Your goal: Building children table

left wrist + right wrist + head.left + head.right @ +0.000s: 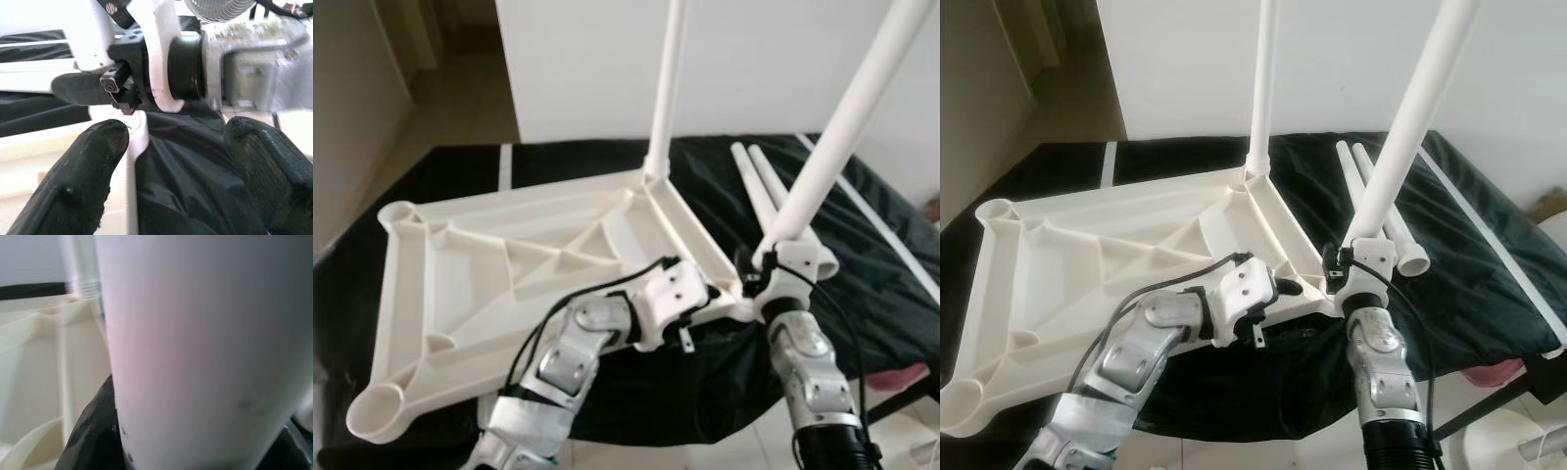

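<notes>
Lying upside down on a black sheet [862,284] is a white tabletop [480,284], with its ribs facing up. One leg [668,88] stands straight up in the far right corner. The right pincer [1356,266] is at the near right corner, squeezed shut around a second leg [1410,117]. That leg leans up and to the right, and its low end is right by the corner socket. The left pincer [690,294] is just left of that corner, held above the tabletop's near edge. Its two black fingers [83,176] are spread apart with the white edge below them, not pinching it. Two more legs [756,191] lie side by side on the sheet, just right of the tabletop.
</notes>
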{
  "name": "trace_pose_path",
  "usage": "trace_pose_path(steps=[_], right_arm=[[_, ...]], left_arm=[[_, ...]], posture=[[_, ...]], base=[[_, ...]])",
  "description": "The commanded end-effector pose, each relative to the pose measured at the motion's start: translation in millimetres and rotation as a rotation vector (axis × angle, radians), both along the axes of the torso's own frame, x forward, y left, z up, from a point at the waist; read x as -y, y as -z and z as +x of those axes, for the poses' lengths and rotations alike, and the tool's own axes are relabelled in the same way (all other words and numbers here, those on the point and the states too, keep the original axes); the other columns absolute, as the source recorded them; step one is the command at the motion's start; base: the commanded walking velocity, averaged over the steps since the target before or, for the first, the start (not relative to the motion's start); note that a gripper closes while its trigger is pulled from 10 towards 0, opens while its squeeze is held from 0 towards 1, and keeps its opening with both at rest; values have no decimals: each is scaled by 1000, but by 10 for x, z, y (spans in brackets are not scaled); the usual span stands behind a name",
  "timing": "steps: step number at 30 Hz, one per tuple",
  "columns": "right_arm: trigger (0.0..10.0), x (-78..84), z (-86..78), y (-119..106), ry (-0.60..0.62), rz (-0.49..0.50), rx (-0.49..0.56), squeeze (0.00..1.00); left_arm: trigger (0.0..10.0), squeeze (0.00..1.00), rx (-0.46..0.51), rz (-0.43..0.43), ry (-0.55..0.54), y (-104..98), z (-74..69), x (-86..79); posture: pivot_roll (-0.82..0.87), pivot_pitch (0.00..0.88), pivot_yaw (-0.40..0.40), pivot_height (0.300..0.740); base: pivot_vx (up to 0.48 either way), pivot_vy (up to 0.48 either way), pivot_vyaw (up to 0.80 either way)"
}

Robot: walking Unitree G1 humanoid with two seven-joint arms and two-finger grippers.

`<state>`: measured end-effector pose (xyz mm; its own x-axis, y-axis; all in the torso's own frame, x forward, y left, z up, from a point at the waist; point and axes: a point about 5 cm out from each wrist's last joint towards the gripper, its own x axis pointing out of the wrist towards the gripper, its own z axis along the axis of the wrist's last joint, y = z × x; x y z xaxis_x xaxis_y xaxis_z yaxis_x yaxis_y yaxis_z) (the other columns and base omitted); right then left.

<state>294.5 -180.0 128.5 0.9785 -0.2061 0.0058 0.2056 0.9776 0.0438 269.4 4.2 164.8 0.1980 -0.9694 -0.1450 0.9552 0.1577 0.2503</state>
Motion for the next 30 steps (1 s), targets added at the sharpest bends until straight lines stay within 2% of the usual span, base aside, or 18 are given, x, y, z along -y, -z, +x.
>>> trace_pose_path(steps=[1, 2, 3, 4, 5, 20, 21, 30], right_arm=[[10000, 121, -91, 227, 156, 66, -125, 0], [10000, 82, -94, 231, 175, 95, -128, 0], [10000, -20, -75, 231, 144, 138, -121, 0], [10000, -151, -49, 192, 80, 141, -93, 0], [10000, -183, -41, 178, 53, 140, -86, 0], [10000, -219, -2, 108, 45, 104, -71, 0], [10000, -232, 3, 76, 18, 114, -41, 1000], [10000, -230, -12, -31, -65, 84, 45, 1000]], left_arm=[[10000, 0, 42, -35, -177, -27, 107, -28], [10000, 0, 44, -38, -182, -33, 112, -29], [10000, 0, 46, -40, -185, -38, 116, -30], [10000, 0, 48, -41, -186, -41, 118, -23], [10000, 0, 49, -42, -186, -43, 117, -10], [10000, 0, 90, -45, -195, -83, 104, 48], [10000, 0, 93, -54, -193, -98, 99, 53], [10000, 0, 116, -67, -177, -130, 75, 41]], posture=[[-2, 0, -47, 740], [-2, 0, -47, 740], [-3, 0, -45, 740], [-3, 0, -45, 740], [0, 0, -44, 740], [30, 0, -47, 740], [32, 0, -43, 740], [33, 0, -23, 740]], base=[[0, 0, 0], [0, 0, 0], [0, 0, 0], [0, 0, 0], [0, 0, 0], [0, 0, 0], [0, 0, 0], [0, 0, 0]])
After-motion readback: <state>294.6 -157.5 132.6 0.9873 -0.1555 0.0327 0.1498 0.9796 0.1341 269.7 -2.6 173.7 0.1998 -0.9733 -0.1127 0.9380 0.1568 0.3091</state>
